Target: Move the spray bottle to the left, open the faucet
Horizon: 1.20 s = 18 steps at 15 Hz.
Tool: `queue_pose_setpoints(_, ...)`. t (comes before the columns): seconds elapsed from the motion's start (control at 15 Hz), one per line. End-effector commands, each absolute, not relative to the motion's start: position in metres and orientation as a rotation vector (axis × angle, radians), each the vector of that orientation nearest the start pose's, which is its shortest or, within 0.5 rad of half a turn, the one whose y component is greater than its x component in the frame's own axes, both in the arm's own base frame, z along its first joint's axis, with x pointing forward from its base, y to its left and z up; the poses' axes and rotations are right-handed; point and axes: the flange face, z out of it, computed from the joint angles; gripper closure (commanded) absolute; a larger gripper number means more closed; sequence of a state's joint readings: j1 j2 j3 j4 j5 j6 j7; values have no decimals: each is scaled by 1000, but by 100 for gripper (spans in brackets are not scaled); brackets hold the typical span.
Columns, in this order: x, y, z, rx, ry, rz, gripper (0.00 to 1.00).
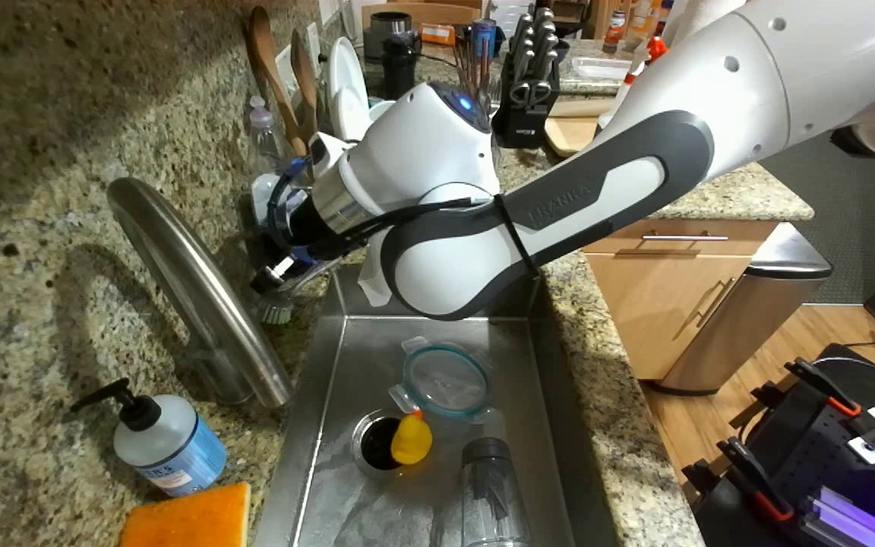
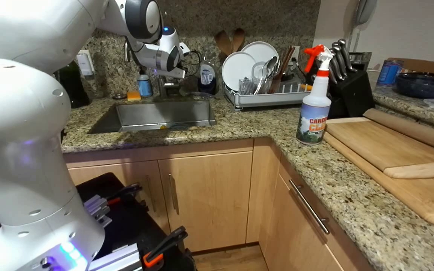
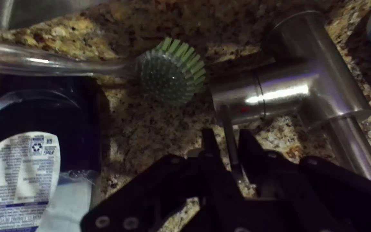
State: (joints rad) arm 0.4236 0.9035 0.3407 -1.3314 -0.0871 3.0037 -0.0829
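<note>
Where it arches, the faucet (image 1: 198, 287) gleams — thick, brushed steel.

I am in a kitchen. A speckled tan granite worktop (image 2: 345, 177) holds a rectangular stainless-steel sink (image 2: 164, 113), with a thick, arched, brushed-steel faucet (image 1: 198, 285) beside it and an orange rectangular sponge (image 1: 187, 520) nearby. Along the worktop I see a pale-grey dish rack (image 2: 273, 99) bearing round white plates (image 2: 236, 71), long-handled brown wooden utensils (image 1: 261, 38) near them, a slanted black knife block (image 2: 352, 92), and flat pale-wood cutting boards (image 2: 382, 143). Below run light-wood cabinet doors (image 2: 209, 199) with slim metal bar handles (image 2: 172, 192). My wrist view shows a green-bristled, clear-handled dish brush (image 3: 159, 72).
</note>
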Motion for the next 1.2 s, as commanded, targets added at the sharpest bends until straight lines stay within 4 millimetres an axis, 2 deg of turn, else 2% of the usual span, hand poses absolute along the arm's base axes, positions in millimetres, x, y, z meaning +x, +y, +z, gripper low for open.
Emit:
queue_pose_setpoints(0.0, 635, 488, 311, -2347, -914, -1091, 99)
queue_pose_setpoints(0.33, 634, 485, 314, -2383, -921, -1130, 97)
queue_pose_setpoints(0.47, 638, 472, 322, -2461, -935, -1194, 97)
queue_pose_setpoints(0.67, 630, 474, 330, -2536, -976, -1233, 97)
queue_pose_setpoints(1.0, 613, 471, 332, -2638, -912, -1306, 97)
queue_pose_setpoints(1.13, 604, 461, 334, -2657, -880, -1348, 97)
